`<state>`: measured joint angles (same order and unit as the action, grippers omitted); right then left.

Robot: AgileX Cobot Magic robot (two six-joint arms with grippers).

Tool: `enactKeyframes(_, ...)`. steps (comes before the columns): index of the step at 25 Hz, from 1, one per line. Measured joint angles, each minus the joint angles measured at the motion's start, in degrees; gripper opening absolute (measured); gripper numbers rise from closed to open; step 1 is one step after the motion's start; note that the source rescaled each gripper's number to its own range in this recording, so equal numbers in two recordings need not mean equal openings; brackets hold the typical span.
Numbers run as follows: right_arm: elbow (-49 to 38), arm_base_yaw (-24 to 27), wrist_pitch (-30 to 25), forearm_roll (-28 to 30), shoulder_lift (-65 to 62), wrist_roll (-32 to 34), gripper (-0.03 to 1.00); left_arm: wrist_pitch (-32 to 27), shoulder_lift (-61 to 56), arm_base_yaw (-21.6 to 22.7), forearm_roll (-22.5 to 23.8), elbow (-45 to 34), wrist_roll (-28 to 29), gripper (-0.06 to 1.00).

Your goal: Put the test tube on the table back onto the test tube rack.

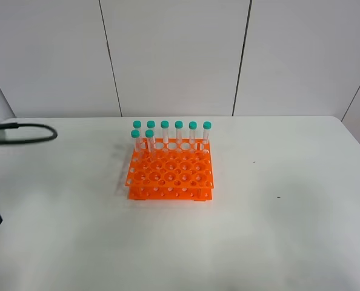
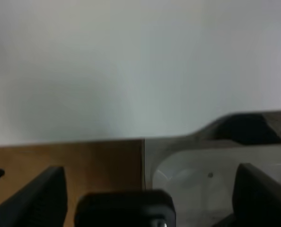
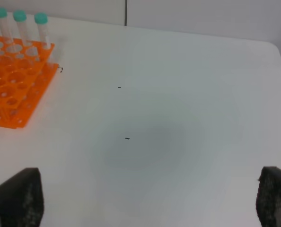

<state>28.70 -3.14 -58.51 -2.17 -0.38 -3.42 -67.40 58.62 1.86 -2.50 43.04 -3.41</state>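
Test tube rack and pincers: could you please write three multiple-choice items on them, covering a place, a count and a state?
1. Where in the test tube rack do the tubes stand?
A. far rows
B. nearest row
C. centre only

2. How many teal caps show from the high camera?
A. five
B. eight
C. twelve

3. How is the right pincer?
A. shut on a tube
B. open, empty
C. shut, empty

Answers:
1. A, the near holes are bare.
2. B, six behind and two in front.
3. B, its fingers stand wide apart over bare table.
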Motion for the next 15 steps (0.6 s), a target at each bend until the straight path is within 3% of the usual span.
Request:
enactKeyframes(7,0.0,0.0,0.0,0.0,0.0,0.0,1.0,5.35,-24.24,0.0,0.0,-13.59,-0.05,0.99)
enactKeyframes(15,0.0,0.0,0.0,0.0,0.0,0.0,1.0,6.86,-41.81,0.0,0.26,-14.66,-0.05,0.99)
